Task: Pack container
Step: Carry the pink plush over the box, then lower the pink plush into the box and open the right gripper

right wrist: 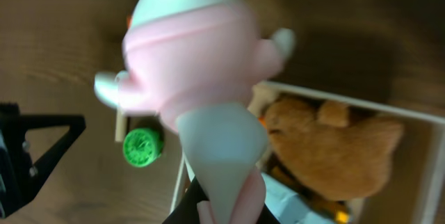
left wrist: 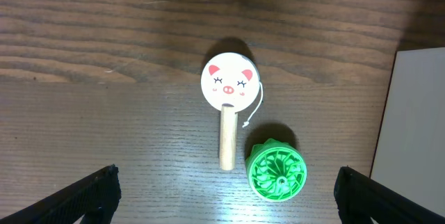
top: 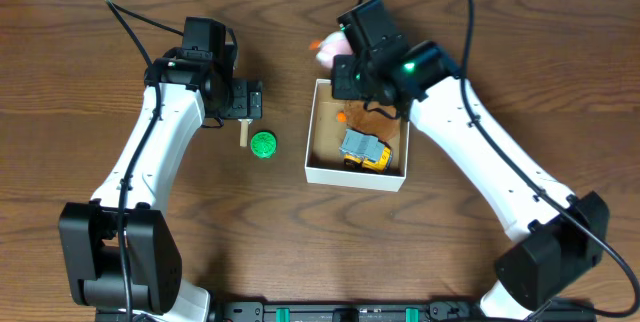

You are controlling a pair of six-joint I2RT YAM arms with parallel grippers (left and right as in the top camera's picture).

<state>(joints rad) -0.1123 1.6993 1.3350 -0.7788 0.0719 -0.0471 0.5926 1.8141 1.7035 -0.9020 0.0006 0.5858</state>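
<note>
Wood table (top: 60, 112) | right jaws clamp pink toy (right wrist: 195, 64) | left jaws wide

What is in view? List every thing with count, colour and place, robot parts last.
table: one, brown wood, under everything
container: one, white walls with a brown inside, mid-table
toy truck: one, yellow and grey, inside the container
plush toy: one, brown, inside the container, beyond the toy truck
pink toy: one, pink and white, blurred, held by the container's far left corner
green toy: one, green and round, on the table left of the container
pig stick: one, white pig face on a wooden handle, beside the green toy
left fingers: two, black, open above the pig stick
right fingers: black, shut on the pink toy
left arm, right arm: white with black joints
</note>
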